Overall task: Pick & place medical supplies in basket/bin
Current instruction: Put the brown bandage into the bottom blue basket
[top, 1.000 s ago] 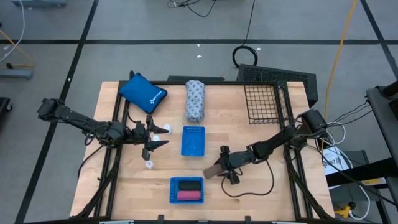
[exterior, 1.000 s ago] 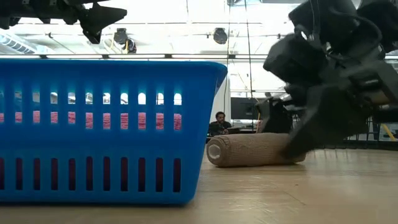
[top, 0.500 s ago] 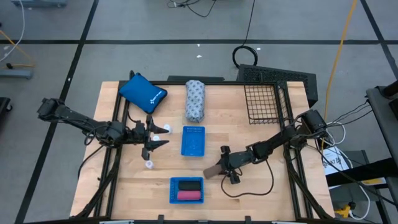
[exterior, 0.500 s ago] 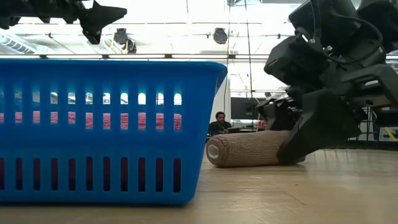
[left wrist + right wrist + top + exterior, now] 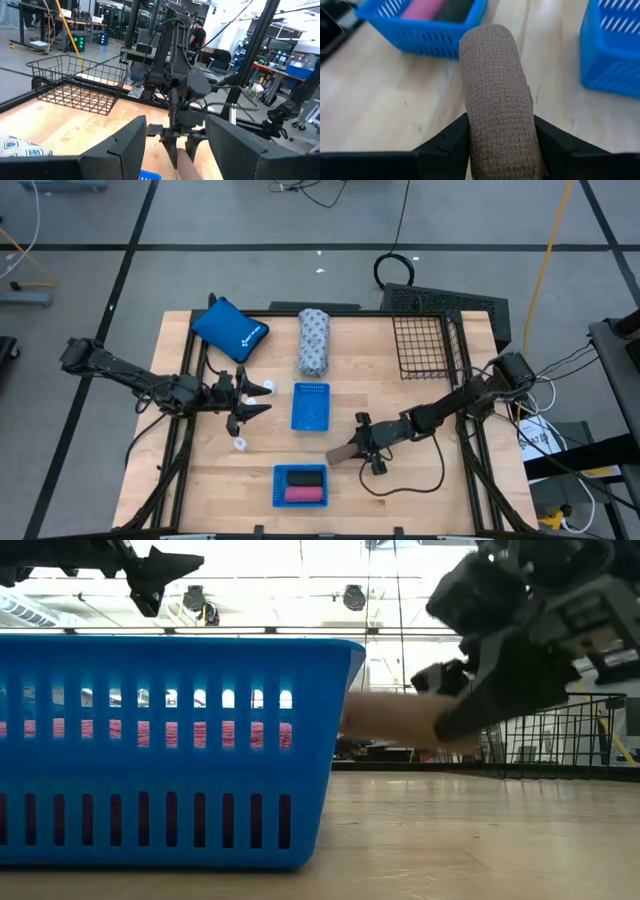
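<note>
My right gripper is shut on a brown bandage roll near the table's middle, right of the near blue tray. That tray holds a black and a pink block. My left gripper hovers open and level at the left, with nothing between its fingers. Small white bottles stand on the wood close to it. A fat white roll with a grey pattern lies at the far middle. The black wire basket stands at the far right. My right gripper pinches the brown roll's round sides between its two fingers, which lie along the roll. They come slanting down from the table's right. The roll sticks out past the fingertips, about level and lifted clear of the table.
A second blue tray sits in the table's middle, between the two grippers. A blue pouch lies at the far left. Bare wood lies to the right of the near tray and in front of the basket.
My right gripper has risen with the brown roll. The roll lay on the table a moment ago and now hangs clear of it, still about level.
</note>
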Motion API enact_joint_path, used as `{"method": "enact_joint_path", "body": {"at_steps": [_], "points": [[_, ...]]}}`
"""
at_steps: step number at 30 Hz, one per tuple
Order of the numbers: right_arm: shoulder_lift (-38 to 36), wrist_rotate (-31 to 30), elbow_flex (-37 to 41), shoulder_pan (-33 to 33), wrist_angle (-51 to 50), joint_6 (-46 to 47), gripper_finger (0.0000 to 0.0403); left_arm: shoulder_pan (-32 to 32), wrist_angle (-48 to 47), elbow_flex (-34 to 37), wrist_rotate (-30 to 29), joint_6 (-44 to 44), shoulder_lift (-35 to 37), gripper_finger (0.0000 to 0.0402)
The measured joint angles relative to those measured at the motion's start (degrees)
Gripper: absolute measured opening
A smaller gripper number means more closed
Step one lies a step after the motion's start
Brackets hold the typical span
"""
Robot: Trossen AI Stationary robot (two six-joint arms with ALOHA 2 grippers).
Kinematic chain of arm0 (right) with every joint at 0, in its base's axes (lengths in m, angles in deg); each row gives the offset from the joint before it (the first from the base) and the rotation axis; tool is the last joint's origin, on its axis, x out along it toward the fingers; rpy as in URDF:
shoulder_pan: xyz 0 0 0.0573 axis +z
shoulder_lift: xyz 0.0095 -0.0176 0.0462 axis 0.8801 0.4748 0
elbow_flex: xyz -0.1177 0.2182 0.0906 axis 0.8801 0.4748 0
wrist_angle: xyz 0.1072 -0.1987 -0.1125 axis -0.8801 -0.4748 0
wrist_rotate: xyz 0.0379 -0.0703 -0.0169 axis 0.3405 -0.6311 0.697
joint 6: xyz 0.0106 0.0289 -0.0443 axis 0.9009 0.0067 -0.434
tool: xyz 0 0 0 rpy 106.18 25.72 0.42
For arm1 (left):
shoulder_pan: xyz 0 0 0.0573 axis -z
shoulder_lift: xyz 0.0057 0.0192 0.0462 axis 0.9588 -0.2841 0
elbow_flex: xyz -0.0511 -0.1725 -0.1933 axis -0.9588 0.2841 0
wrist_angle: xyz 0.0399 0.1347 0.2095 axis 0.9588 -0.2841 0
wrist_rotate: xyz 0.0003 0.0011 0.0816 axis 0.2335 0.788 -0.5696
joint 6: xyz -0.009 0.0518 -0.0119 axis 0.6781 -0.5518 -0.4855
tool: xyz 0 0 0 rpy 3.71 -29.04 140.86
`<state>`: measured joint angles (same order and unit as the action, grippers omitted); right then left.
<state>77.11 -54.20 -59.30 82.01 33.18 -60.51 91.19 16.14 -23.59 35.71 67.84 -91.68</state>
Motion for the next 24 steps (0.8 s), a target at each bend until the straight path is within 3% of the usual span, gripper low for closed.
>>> {"method": "enact_joint_path", "body": {"at_steps": [10, 19, 24], "points": [[-5.3, -0.5, 0.0, 0.0, 0.7, 0.0, 0.0149, 0.0, 5.8, 0.0, 0.0, 0.8, -5.7, 0.0214], [-5.5, -9.2, 0.0, -0.8, 1.8, 0.0, 0.0145, 0.0, 21.1, -0.2, 0.0, 2.8, -21.0, 0.0214], [-5.5, -9.1, 0.0, -1.9, 3.4, 0.0, 0.0147, 0.0, 21.5, -4.4, 0.2, 4.4, -29.3, 0.0214]]}}
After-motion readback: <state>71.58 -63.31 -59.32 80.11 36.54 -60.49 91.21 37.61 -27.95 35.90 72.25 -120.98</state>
